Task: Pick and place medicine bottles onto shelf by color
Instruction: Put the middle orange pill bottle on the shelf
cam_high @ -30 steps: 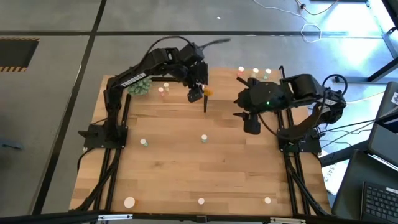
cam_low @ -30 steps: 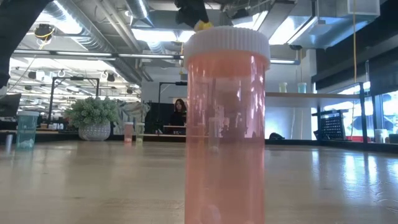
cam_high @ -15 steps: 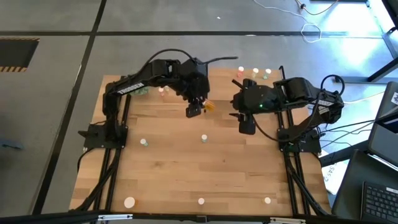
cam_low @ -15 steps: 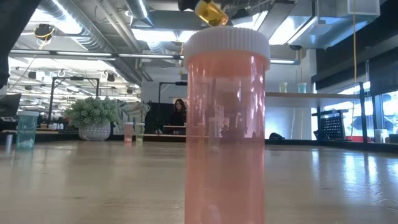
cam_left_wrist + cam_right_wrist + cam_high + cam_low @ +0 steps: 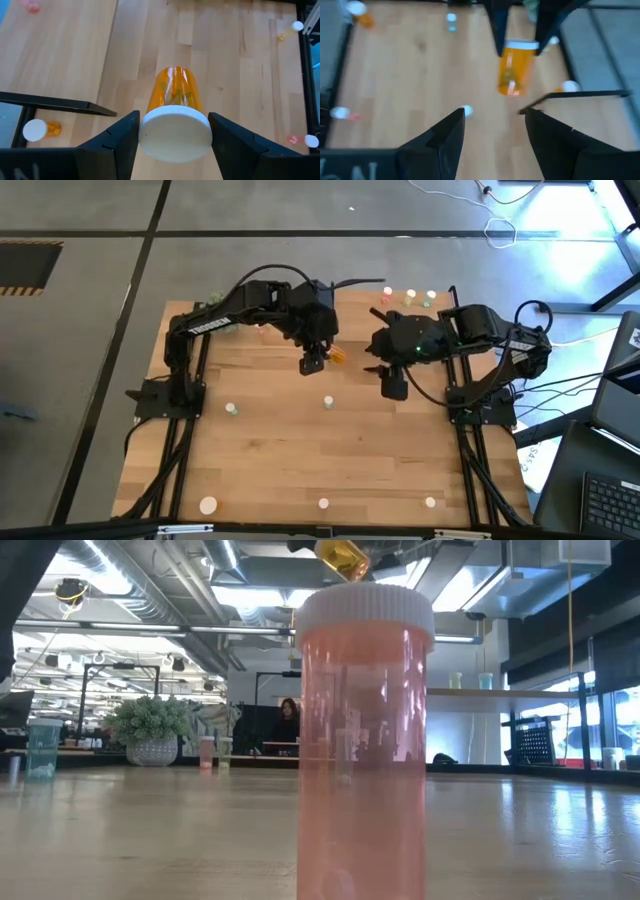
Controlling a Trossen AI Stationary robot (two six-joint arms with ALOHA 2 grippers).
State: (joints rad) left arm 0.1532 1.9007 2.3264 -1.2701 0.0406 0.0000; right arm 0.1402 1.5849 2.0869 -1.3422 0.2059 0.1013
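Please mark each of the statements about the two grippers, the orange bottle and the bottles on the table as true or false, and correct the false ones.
1. The left gripper is shut on an orange medicine bottle at its white cap. True.
2. The right gripper holds a green bottle. False: its jaws are open and hold nothing.
3. The orange bottle is above the wooden tabletop, not standing on it. True.
4. In the low view, the nearest bottle is yellow. False: it is a pink-red bottle with a white cap, standing upright.
5. The plant ball lies between the two grippers. False: it is off to the left arm's side.
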